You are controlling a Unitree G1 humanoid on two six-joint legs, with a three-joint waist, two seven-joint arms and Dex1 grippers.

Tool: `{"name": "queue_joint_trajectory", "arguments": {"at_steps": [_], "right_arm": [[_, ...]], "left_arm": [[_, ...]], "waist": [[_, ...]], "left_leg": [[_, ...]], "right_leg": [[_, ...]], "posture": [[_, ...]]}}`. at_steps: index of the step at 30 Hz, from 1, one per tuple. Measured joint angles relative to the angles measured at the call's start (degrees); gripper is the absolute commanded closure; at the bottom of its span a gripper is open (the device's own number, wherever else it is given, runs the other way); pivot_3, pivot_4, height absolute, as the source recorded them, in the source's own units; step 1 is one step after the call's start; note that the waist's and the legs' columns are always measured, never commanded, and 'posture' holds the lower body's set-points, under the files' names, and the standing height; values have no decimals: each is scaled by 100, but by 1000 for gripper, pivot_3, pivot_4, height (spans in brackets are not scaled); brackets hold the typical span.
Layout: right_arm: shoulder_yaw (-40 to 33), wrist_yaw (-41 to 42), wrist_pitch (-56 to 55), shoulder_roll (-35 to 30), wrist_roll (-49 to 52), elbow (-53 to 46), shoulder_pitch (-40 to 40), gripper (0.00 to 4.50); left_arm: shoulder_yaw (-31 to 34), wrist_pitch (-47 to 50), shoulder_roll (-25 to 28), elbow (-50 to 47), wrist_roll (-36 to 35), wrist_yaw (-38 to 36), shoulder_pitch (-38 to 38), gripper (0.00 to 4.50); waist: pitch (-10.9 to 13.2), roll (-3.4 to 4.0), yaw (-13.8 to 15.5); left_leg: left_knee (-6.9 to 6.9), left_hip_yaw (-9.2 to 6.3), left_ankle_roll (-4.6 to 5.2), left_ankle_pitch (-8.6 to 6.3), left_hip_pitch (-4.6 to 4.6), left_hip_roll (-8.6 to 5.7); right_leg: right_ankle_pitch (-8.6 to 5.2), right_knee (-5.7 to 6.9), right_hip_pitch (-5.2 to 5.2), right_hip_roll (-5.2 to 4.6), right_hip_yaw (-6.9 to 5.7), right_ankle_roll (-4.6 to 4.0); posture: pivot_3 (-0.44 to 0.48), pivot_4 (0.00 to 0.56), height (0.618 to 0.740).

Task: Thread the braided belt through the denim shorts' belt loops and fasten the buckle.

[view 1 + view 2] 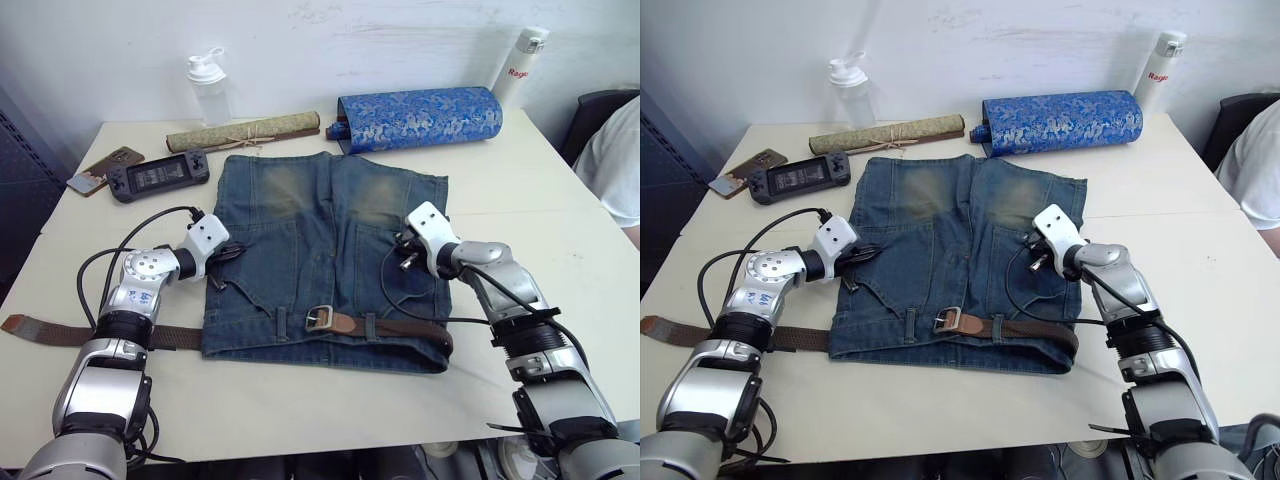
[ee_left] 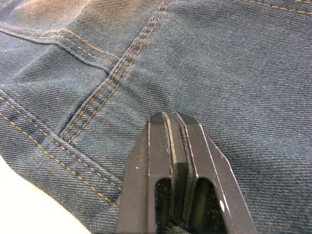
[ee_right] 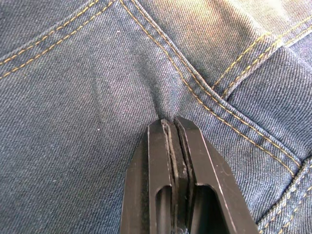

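Head view: shorts [image 1: 330,260] lie flat on the table [image 1: 560,240], waistband towards the robot, legs pointing away.
Belt: belt [image 1: 400,327] runs crosswise along the waistband, nearer the robot than both pincers; its long axis is left to right, and its free end trails out past the left pincer's [image 1: 232,254] side.
Buckle: buckle [image 1: 319,318] sits mid-waistband, between the two pincers, apparently unfastened.
Loops: right front loop stands upright over the strap, left front loop is empty.
Left wrist view: left pincer [image 2: 171,116] closed, pinching a fold of denim at its tips.
Right wrist view: right pincer [image 3: 169,123] closed, likewise nipping a fold of cloth.
Handling: belt likely limp, light and grippy; take hold at the stiffer leather tab by the buckle.
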Motion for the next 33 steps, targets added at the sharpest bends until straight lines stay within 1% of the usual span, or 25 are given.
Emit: {"name": "queue_joint_trajectory", "arguments": {"at_steps": [2,3,4,5,6,8,10,12,13,15,16,19,21,22,23,25,28,30,31,32,33], "right_arm": [[-12,11,4,1,0,12,-5,4452],[-18,12,12,5,0,7,-3,4171],[-25,-4,19,8,-5,-4,1,3831],[-43,-34,31,12,-6,-18,9,3379],[-69,-52,41,12,-6,-41,22,3166],[-169,-54,202,16,63,-236,64,2334],[-337,-22,475,9,201,-530,180,1483],[-511,87,822,-67,426,-1037,407,573],[-607,198,1043,-147,606,-1432,561,130],[-847,359,1416,-222,967,-2051,791,49],[-1033,498,1599,-251,1278,-2533,934,49],[-1396,726,1890,-304,1951,-3507,1001,49],[-1712,812,2057,-333,2426,-4114,1116,49],[-1817,863,2112,-338,2628,-4352,1246,49],[-1873,901,2187,-336,2842,-4525,1353,49],[-1869,963,2256,-302,3240,-4884,1576,49],[-1763,900,2251,-131,3591,-5221,1653,49],[-1595,824,2212,-43,3715,-5298,1620,49],[-1482,783,2132,8,3747,-5334,1620,49],[-1376,778,2085,12,3757,-5360,1627,49],[-1331,779,2039,12,3761,-5387,1650,49]], "left_arm": [[-30,-53,-1,101,9,1,-62,4500],[-32,-75,-1,141,12,5,-82,3804],[-9,-77,0,209,11,37,-122,3559],[32,-68,1,247,4,42,-142,2967],[78,-59,3,252,-11,34,-141,2753],[208,46,40,127,-96,-59,-83,1949],[374,228,127,-240,-259,-166,150,1174],[611,709,204,-1034,-579,-332,605,1167],[762,1097,261,-1733,-846,-406,969,1167],[1049,1783,345,-2789,-1313,-451,1488,1167],[1320,2274,367,-3537,-1664,-407,1811,1167],[1942,3288,471,-4946,-2406,-110,2206,1167],[2623,4060,519,-5871,-3114,210,2543,1167],[2948,4360,514,-6144,-3429,370,2719,1167],[3318,4745,482,-6354,-3807,616,2896,1167],[4230,5454,314,-6717,-4641,1084,3485,1167],[5301,6343,48,-6976,-5858,1521,4735,1167],[5777,6701,-124,-6976,-6476,1659,5482,1167],[6084,6841,-238,-6959,-6845,1658,5975,1167],[6282,6938,-323,-6921,-7077,1638,6381,1167],[6392,6997,-387,-6885,-7184,1622,6597,1167]], "waist": [[-1,-1,1],[-1,-1,1],[-1,-1,0],[-1,-1,-1],[-1,0,-2],[0,0,-15],[1,1,-21],[16,8,-39],[42,12,-48],[72,11,-61],[110,11,-58],[123,6,-17],[123,5,-12],[124,4,-12],[124,3,-13],[126,1,-61],[133,-7,-96],[142,-23,-51],[149,-37,-31],[150,-40,-24],[150,-40,-14]], "left_leg": [[0,-1,4,-2,0,-1],[0,-2,14,-8,0,-1],[0,-3,14,-9,-1,-1],[-1,-4,14,-9,-1,-1],[-3,-3,14,-9,-1,-2],[-22,-2,3,-3,-4,-2],[-52,0,-4,3,-9,-3],[-68,0,-10,7,-24,-2],[-68,5,-11,9,-44,1],[-60,2,-14,14,-113,4],[-60,0,-17,16,-124,7],[-67,-7,-16,15,-120,9],[-69,-9,-15,15,-114,9],[-68,-10,-12,14,-111,8],[-67,-11,-10,14,-110,8],[-68,-9,-9,15,-101,12],[-73,-9,-17,16,-96,19],[-72,-15,-23,16,-100,20],[-70,-15,-26,13,-101,20],[-70,-15,-25,11,-101,19],[-69,-14,-24,9,-101,17]], "right_leg": [[0,0,0,-4,0,0],[0,0,0,-4,0,0],[0,0,0,-4,-1,0],[0,-2,0,-4,-1,0],[0,-3,-1,-4,-1,0],[0,-18,-6,-4,-4,0],[0,-32,-10,0,-8,0],[0,-35,-25,8,-11,0],[0,-37,-44,17,-11,0],[0,-38,-106,39,-11,0],[0,-43,-112,67,-12,0],[0,-49,-107,73,-14,0],[1,-88,-82,72,-12,3],[3,-89,-76,68,-10,6],[5,-88,-73,67,-9,9],[8,-88,-72,56,3,13],[8,-84,-77,56,8,10],[5,-88,-87,56,10,5],[2,-90,-90,54,13,0],[2,-92,-90,53,15,0],[2,-93,-90,49,16,0]], "posture": [[0,150,717],[0,150,717],[0,150,717],[0,150,717],[0,150,717],[0,150,717],[0,150,717],[0,150,717],[0,150,717],[0,150,717],[0,150,717],[0,150,717],[0,150,717],[0,150,717],[0,150,717],[0,150,717],[0,150,717],[0,150,717],[0,150,717],[0,150,717],[0,150,717]]}}
